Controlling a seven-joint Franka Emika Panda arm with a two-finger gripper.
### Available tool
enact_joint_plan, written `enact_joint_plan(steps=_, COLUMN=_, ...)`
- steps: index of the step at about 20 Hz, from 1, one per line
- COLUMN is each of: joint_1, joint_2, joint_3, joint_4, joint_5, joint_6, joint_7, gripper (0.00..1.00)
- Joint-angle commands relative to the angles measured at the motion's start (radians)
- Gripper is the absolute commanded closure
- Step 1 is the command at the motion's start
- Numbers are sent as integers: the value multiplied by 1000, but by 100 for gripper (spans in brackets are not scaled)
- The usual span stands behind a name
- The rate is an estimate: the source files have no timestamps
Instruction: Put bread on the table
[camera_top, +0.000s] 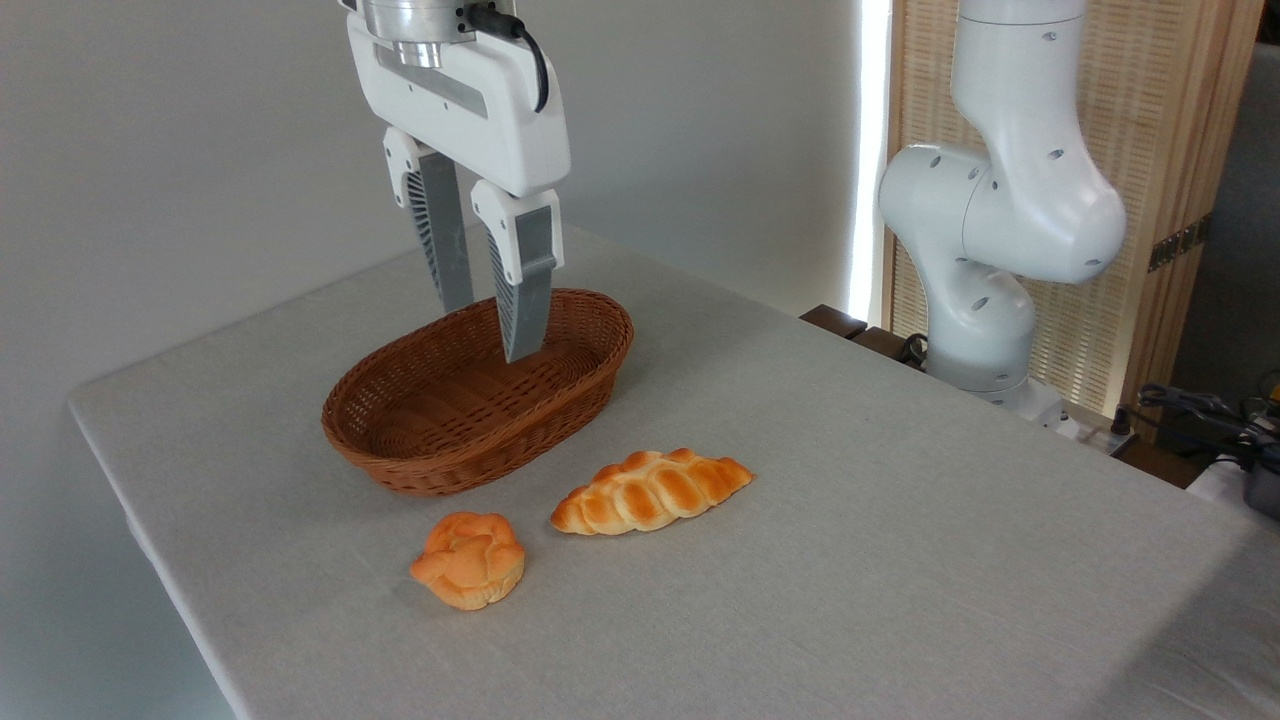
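**Bread lying on cloth, gripper hanging over basket**

The braided bread (651, 492) is lying flat on the light grey table (900, 560), just in front of the brown wicker basket (420, 455) and slightly to its right. Its long axis is running from lower left to upper right, with one pointed end aimed toward the small bun and the other toward the right side of the table. Nothing is touching it.

The small knotted bun (469, 560) is sitting on the cloth to the left of the bread and nearer the camera, close to it but apart from it. It is also apart from the basket.

The gripper (491, 330) is hanging above the basket, pointing down, well apart from the bread. Its two fingers (523, 290) are standing spread with a clear gap between them and are holding nothing. The tips are overlapping the basket's far rim and inner floor in this view; whether they are reaching below rim level or hovering above it cannot be told from this single angle.

The basket interior is showing only bare weave where visible.

The white arm base (985, 300) is standing at the right edge of the table, in front of a slatted wooden screen (1150, 180). Cables (1210, 410) are lying off the table at far right.
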Motion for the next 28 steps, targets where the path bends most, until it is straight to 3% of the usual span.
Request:
enact_joint_plan(steps=1, joint_1=-5, joint_2=8, joint_3=-2, joint_4=26, joint_5=38, joint_6=-51, joint_7=-13, gripper=0)
enact_joint_plan(steps=12, joint_1=-8, joint_2=4, joint_3=32, joint_4=28, joint_5=38, joint_6=-80, joint_7=10, gripper=0)
enact_joint_plan(steps=25, joint_1=-46, joint_2=4, joint_3=56, joint_4=28, joint_5=41, joint_6=-81, joint_7=7, gripper=0)
enact_joint_plan(steps=28, joint_1=-72, joint_2=4, joint_3=92, joint_4=28, joint_5=41, joint_6=-81, joint_7=9, gripper=0)
